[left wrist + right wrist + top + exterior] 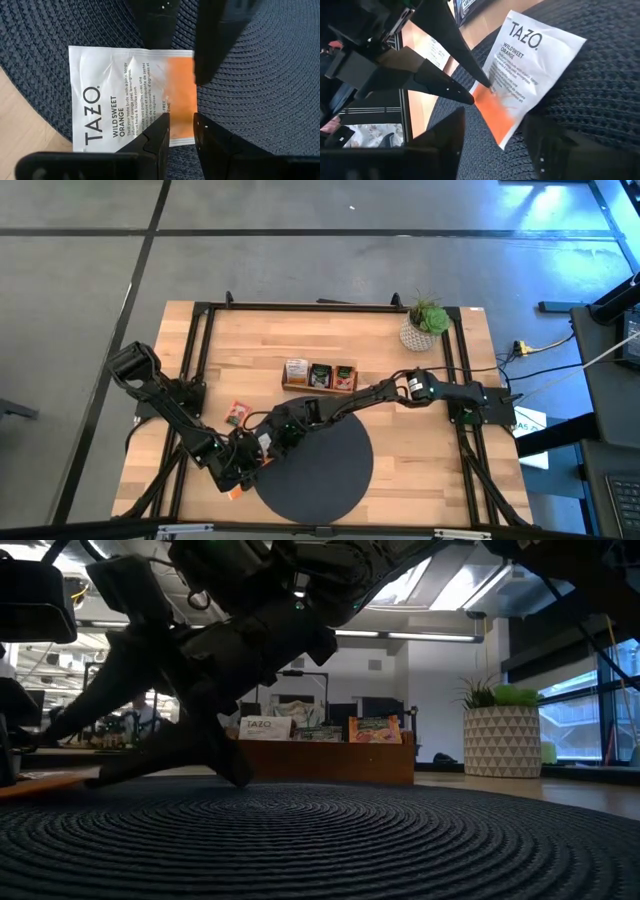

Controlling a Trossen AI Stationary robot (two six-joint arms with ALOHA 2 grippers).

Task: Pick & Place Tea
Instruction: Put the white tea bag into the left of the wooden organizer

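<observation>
"Where's the sachet [132,95]?"

"At the mat's [260,100] edge. My right tool [495,120] is open, straddling its orange end. My left tool [181,117] is there too, grip unclear. I'd close squarely and lift straight."

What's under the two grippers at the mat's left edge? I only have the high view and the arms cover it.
Observer: One sachet, white with an orange end, marked Wild Sweet Orange. It lies flat on the dark mat.
Operator: All of it on the mat?
Observer: No. The left wrist view shows its white end reaching past the mat's edge over bare wood.
Operator: Is either gripper holding it?
Observer: It doesn't look gripped. The left gripper has its tips slightly apart, down at the orange end. The right gripper is open over that same end.
</observation>
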